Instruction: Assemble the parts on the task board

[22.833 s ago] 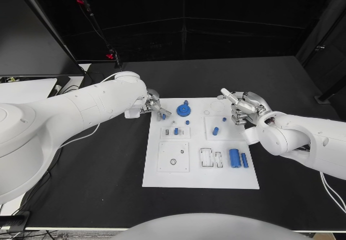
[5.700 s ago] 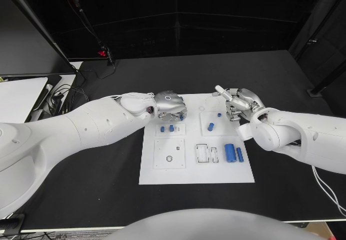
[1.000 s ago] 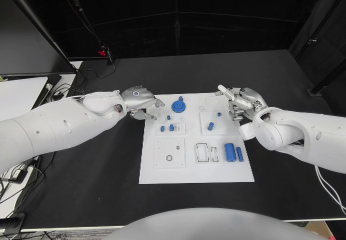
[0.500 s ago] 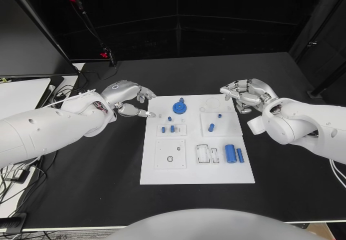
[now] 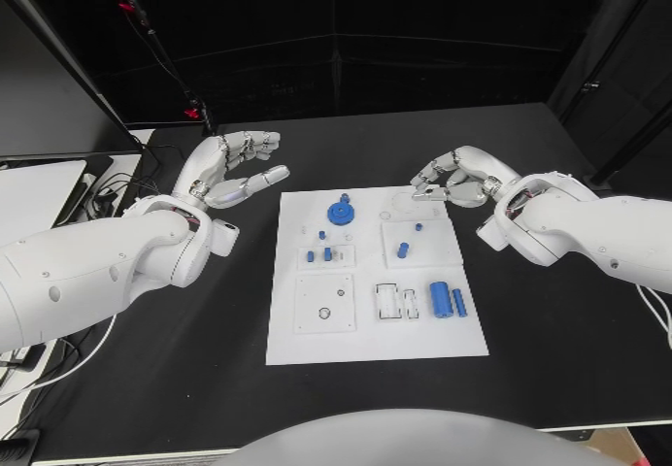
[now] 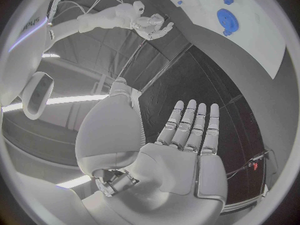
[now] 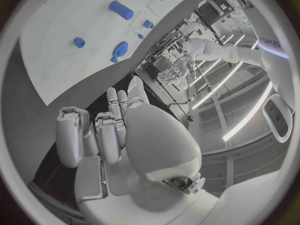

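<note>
Cylinder, large and blue, lies at the near right of the task board. Farther back stands the blue gear, between both hands. Left hand hovers left of the board, fingers spread, empty. Right hand hovers at the far right corner, fingers curled, holding nothing.
</note>
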Available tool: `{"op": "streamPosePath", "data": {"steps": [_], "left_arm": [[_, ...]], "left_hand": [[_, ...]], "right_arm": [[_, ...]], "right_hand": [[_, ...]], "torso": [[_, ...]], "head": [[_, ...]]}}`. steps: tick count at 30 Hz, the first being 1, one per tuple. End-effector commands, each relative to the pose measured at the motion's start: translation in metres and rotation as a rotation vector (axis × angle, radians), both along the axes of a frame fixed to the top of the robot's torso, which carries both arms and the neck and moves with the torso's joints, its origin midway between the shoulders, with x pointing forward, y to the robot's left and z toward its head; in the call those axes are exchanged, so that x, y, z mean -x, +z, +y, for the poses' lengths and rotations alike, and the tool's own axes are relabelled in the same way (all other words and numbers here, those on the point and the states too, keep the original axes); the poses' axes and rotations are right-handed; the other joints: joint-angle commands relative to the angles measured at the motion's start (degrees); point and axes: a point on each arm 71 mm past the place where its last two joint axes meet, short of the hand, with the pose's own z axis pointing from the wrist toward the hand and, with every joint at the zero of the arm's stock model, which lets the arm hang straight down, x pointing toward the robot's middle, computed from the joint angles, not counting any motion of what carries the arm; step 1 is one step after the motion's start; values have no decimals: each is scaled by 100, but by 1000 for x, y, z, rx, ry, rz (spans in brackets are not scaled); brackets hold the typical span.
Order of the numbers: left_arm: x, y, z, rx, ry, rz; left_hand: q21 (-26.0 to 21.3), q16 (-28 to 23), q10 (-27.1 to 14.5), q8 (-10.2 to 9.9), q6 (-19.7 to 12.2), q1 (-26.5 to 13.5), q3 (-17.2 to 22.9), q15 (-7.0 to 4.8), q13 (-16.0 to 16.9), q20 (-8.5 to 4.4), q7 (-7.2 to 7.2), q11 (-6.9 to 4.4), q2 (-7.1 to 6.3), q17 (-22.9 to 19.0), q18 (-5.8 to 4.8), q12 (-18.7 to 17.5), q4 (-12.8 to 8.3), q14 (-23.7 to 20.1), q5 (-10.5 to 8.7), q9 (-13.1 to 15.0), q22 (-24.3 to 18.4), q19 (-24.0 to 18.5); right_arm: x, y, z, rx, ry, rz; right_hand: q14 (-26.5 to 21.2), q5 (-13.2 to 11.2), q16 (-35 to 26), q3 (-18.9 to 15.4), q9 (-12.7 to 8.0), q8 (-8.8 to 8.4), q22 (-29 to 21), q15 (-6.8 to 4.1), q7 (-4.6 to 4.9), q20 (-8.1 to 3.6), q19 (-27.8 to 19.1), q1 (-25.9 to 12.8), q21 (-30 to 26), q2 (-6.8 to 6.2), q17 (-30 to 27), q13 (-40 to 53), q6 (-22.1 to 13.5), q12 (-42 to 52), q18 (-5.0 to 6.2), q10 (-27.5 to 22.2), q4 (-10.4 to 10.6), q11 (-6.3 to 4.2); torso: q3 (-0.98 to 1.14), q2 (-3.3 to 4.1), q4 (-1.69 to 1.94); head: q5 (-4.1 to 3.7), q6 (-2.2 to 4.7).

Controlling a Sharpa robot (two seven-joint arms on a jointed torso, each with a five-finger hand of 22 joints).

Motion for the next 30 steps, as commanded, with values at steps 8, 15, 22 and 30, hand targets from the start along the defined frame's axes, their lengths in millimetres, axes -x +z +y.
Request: {"op": "streamPosePath", "data": {"steps": [8, 15, 22, 30], "left_arm": [[11, 7, 0, 253, -14, -56], [13, 5, -1, 283, -5, -21], [13, 4, -1, 292, 1, -10], [13, 3, 0, 294, 0, -5]], "left_hand": [[-290, 159, -221, 130, -206, -26, 136, 62, 89, 52, 633, 44, 144, 47, 79, 129, 18, -235, -20, 78, -448, -134], [-321, 372, -411, 347, -376, 54, 286, 89, 176, 65, 644, 58, 313, 89, 6, 341, 11, -359, -232, 152, -393, 151], [-400, 583, -579, 607, -534, 98, 376, 110, 269, 59, 650, 68, 416, 88, -47, 606, 8, -463, -285, 231, -493, 306], [-499, 774, -755, 885, -706, 105, 401, 123, 355, 56, 656, 76, 449, 44, -66, 891, 8, -562, -314, 308, -645, 380]], "right_arm": [[3, -5, 22, 422, 112, -183], [7, -14, 29, 534, 139, -177], [7, -19, 29, 599, 133, -158], [7, -22, 31, 657, 112, -169]], "right_hand": [[565, -31, 19, 31, 10, -237, 1205, -183, -185, -165, 194, 188, 1, -148, 1367, -355, 427, -319, -48, 439, 175, -132], [565, -29, 17, -11, 6, -333, 1218, -252, -183, -233, 217, 122, 24, -198, 1362, -473, 570, -468, -57, 550, 192, -188], [562, -30, 12, -39, 2, -387, 1218, -256, -163, -249, 219, 81, 23, -209, 1350, -495, 608, -526, -58, 597, 197, -190], [560, -29, 7, -22, 2, -444, 1211, -242, -131, -249, 212, 102, 8, -205, 1338, -502, 660, -591, -56, 650, 184, -177]], "torso": [[3, -4, -2], [-9, -7, -6], [-5, -8, -3], [-2, -7, -1]], "head": [[-100, 24], [-95, 16], [-97, 12], [-102, 14]]}}
